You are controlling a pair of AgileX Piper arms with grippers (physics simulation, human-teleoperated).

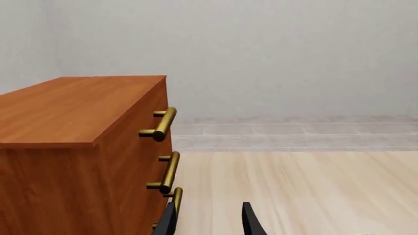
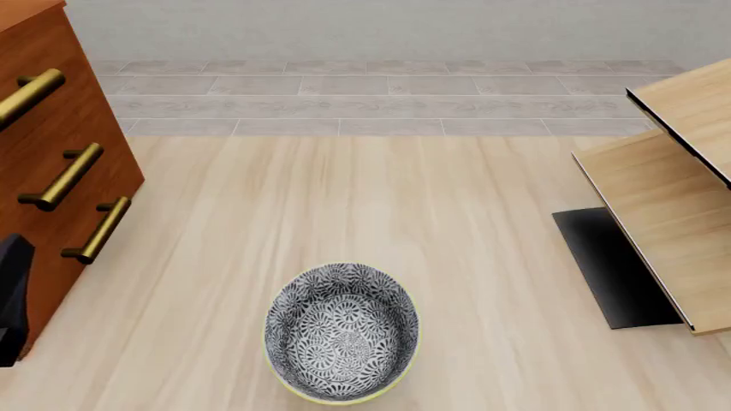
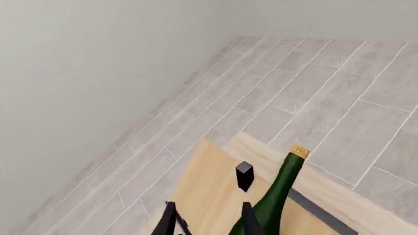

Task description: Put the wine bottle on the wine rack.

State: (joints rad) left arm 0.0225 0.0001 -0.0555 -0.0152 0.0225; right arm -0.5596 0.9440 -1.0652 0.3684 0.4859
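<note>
In the right wrist view the wine bottle (image 3: 277, 188), dark green with a tan cork, slants over a pale-wood panel of the wine rack (image 3: 209, 191). My right gripper (image 3: 207, 223) is open; the bottle sits just outside one finger, not between the two. I cannot tell whether the finger touches it. The front view shows the wine rack (image 2: 674, 214) at the right edge with its black base plate (image 2: 605, 265), but neither the bottle nor the right gripper. My left gripper (image 1: 209, 223) is open and empty beside the cabinet.
A reddish-brown cabinet (image 2: 57, 171) with brass handles (image 1: 162, 125) stands at the left. A patterned bowl (image 2: 341, 330) sits near the table's front middle. A small black peg (image 3: 244, 175) rises beside the bottle. Grey floor tiles lie beyond the table.
</note>
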